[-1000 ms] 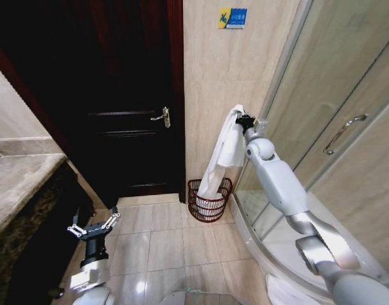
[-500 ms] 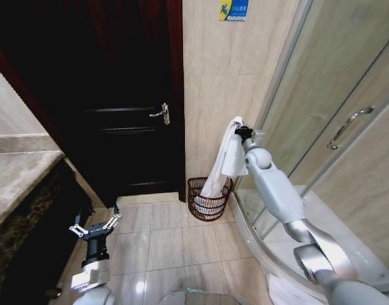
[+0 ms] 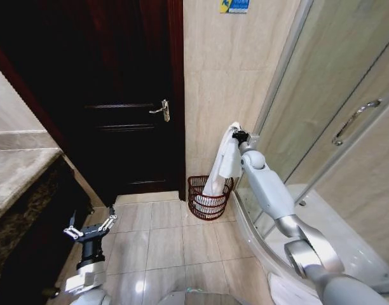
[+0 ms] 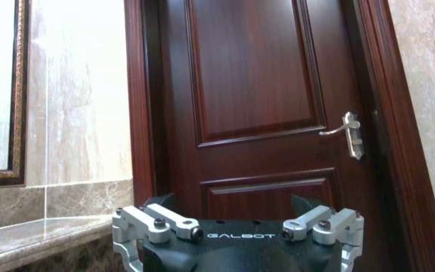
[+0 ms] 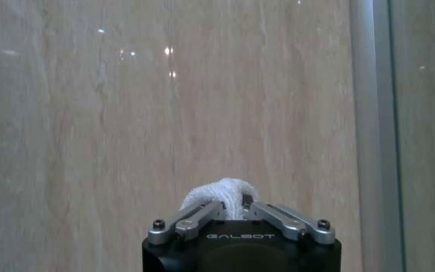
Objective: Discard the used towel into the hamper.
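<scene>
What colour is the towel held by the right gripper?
White; the towel shows best in the head view, hanging into the hamper.

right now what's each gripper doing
Left gripper: open, empty, low by the door.
Right gripper: shut on the towel, above the hamper.

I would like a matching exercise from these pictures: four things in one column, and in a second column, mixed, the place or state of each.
Things:
1. towel
2. hamper
3. left claw
4. door handle

Places or states:
A. open, low beside the dark counter
B. on the floor tiles by the beige wall
C. hanging from the right claw, lower end in the basket
D. on the dark wooden door

Pairs: 1-C, 2-B, 3-A, 4-D
</scene>
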Robot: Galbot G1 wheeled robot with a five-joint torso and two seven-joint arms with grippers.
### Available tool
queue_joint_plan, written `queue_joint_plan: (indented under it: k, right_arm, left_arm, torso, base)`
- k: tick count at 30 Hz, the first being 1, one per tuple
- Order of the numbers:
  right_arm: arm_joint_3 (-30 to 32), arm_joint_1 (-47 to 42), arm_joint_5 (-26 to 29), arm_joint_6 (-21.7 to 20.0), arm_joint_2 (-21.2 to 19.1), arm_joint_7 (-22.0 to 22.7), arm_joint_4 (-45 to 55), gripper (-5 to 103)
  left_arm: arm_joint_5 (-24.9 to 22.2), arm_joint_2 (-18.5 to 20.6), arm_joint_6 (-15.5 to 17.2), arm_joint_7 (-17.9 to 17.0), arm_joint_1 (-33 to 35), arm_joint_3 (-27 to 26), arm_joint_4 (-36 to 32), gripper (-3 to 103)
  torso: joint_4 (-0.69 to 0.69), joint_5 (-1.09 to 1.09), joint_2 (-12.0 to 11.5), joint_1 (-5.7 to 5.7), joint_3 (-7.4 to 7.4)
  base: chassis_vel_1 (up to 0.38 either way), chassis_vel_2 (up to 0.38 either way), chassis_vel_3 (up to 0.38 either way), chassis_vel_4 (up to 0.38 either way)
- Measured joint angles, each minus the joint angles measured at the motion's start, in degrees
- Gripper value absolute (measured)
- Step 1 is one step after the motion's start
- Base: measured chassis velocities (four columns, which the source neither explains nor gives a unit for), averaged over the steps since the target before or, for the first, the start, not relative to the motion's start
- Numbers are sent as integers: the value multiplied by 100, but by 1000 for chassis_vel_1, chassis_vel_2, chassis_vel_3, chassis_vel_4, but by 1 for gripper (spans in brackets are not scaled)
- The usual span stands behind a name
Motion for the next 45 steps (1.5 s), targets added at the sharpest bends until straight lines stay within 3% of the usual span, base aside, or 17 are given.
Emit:
queue_joint_plan:
  k: [14, 22, 45]
  right_arm:
    - [25, -33, -32, 3, 51, -76, 0, 2]
    - [-141, -21, 117, -4, 127, -116, 171, 2]
    - [-212, -355, 211, -23, -182, -84, 522, 2]
  left_arm:
    - [76, -94, -17, 0, -13, 92, 5, 100]
    - [117, -94, -21, 2, -28, 107, 6, 100]
    - [333, -392, -122, -27, 79, 112, -173, 100]
  torso:
    - [0, -1, -300, -134, -165]
    - [1, -1, -601, -268, -331]
    - [0, 0, -1195, -527, -668]
  base:
    - [0, 0, 0, 0]
    - [0, 0, 0, 0]
    - [0, 0, 0, 0]
